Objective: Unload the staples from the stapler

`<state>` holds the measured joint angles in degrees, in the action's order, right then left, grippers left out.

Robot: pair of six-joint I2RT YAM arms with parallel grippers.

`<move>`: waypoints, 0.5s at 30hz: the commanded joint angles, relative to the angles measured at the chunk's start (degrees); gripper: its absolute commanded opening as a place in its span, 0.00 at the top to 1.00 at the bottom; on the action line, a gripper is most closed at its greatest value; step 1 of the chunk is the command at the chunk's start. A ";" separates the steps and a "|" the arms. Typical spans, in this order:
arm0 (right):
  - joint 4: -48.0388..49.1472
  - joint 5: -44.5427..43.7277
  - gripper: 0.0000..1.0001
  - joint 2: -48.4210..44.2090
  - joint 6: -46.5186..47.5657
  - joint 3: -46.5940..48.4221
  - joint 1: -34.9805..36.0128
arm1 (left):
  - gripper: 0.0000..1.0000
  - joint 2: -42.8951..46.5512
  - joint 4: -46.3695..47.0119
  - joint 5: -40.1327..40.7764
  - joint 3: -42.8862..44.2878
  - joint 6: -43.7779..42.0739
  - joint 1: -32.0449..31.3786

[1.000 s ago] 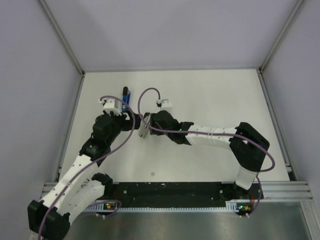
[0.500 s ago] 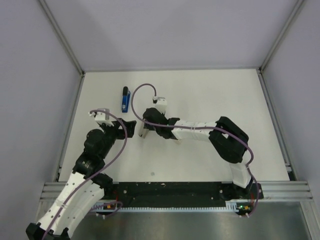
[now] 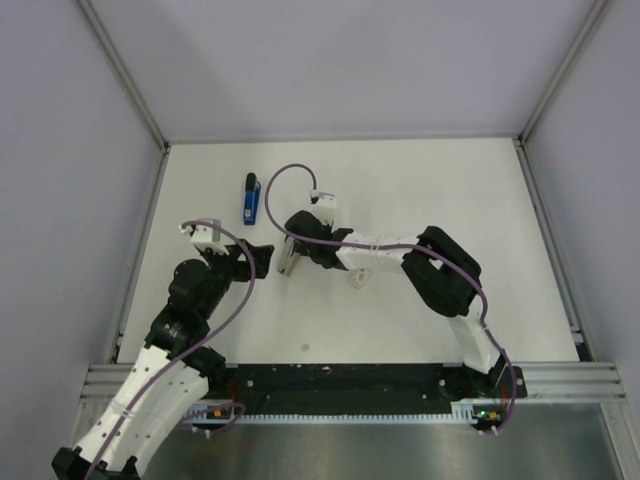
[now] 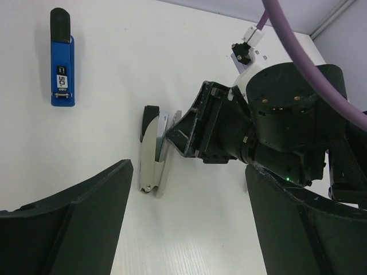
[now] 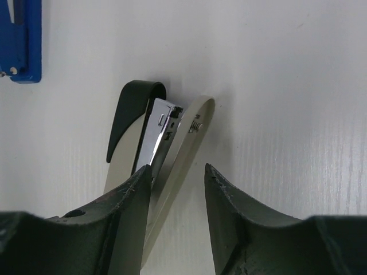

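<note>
Left pincer (image 4: 188, 167) spread wide, empty. Right pincer (image 5: 178, 168) half-spread, astride lower arm of hinged-open grey-white stapler (image 5: 186, 140); no pinch visible. Silver staple rail (image 5: 159, 134) exposed. Beyond, well apart, blue stapler (image 4: 61, 63) lies flat on table, untouched. Judge both staplers light, rigid, slick. Best hold: across long sides, mid-body.

The pale stapler (image 4: 150, 150) shows you smooth cream plastic, a satin black plastic cap and a bright bare-metal rail. Beyond it, the blue stapler (image 4: 62, 71) is glossy plastic with a matt black cap. The white table (image 4: 172, 40) under the pale stapler looks matt and faintly grained. The right gripper (image 5: 178, 172) has matt black, slightly rough plastic fingers (image 5: 246, 229).
</note>
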<state>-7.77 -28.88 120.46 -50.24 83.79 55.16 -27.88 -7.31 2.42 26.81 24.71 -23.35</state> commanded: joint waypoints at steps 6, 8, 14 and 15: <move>-1.19 0.14 0.61 2.93 -1.44 4.28 -2.07 | 0.14 0.28 1.77 -0.22 -0.44 -0.71 -0.20; -1.19 0.32 0.68 3.11 -1.35 4.37 -2.07 | 0.14 0.28 1.77 -0.31 -0.53 -0.80 -0.20; -1.37 0.50 0.84 2.93 -1.09 4.10 -2.24 | 0.14 0.19 1.77 -0.13 -0.62 -0.89 -0.20; -1.37 0.58 0.87 2.93 -1.00 4.10 -2.16 | 0.14 0.19 1.77 -0.13 -0.53 -0.89 -0.20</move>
<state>-8.32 -28.36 122.43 -51.77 86.15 53.49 -27.88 -7.35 2.42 26.74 24.36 -23.35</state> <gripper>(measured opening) 0.173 0.860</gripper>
